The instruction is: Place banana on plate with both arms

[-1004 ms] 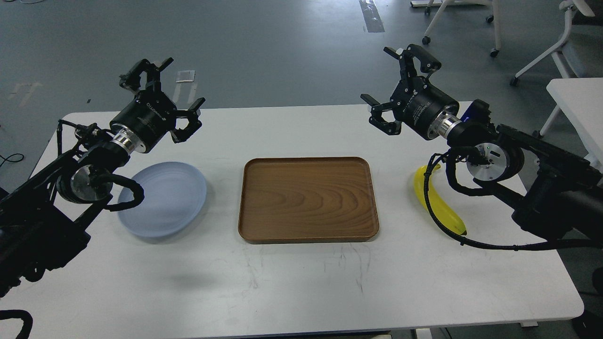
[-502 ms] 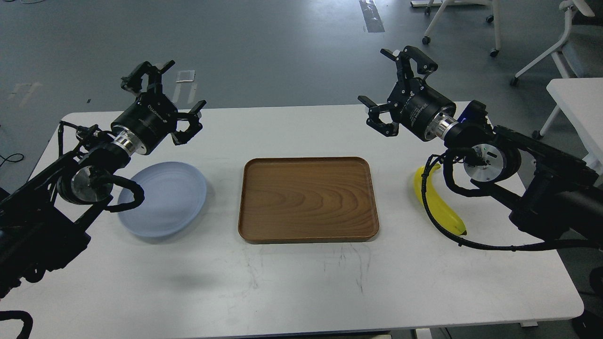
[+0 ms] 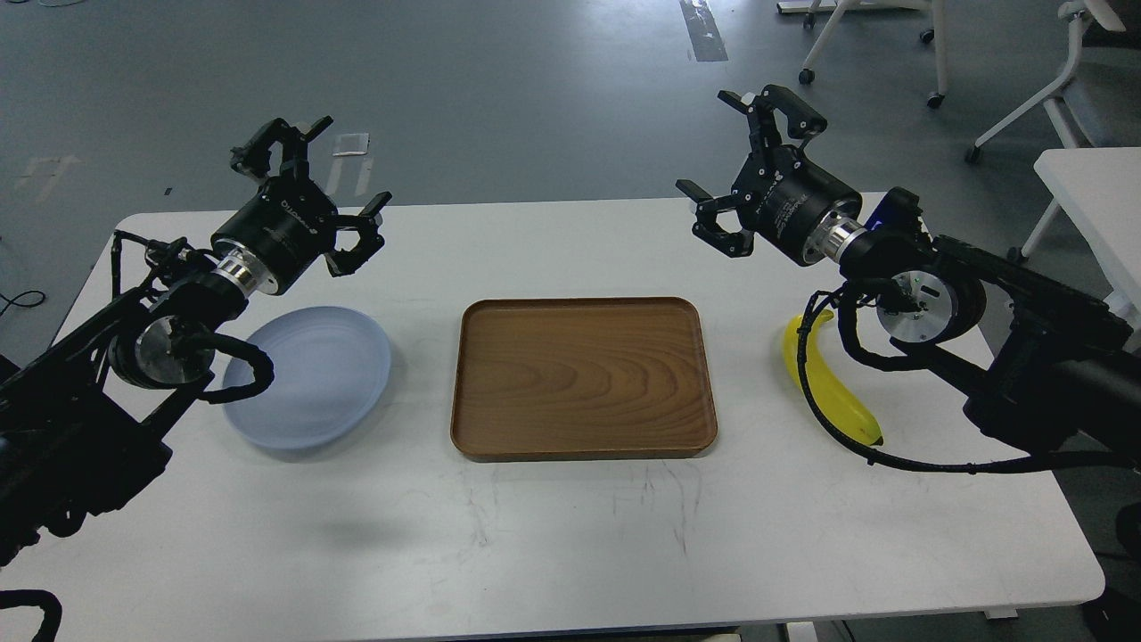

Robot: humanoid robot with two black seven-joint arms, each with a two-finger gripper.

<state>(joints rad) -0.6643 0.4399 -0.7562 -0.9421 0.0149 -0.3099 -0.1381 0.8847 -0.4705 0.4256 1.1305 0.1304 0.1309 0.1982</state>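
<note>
Both grippers spread, empty, raised: my right gripper [image 3: 747, 160] hovers at 11 o'clock from the curved yellow banana [image 3: 833, 392]; my left gripper [image 3: 312, 192] waits at 12 o'clock above the round pale blue-grey plate [image 3: 307, 379] for handover.

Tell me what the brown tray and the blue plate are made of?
The rectangular brown tray looks like wood, or a wood-look finish: curved grain lines run across it, with a soft matte sheen. The round pale blue-grey plate looks like matte plastic or glazed ceramic; it is smooth with faint rings, and I cannot tell which.
</note>
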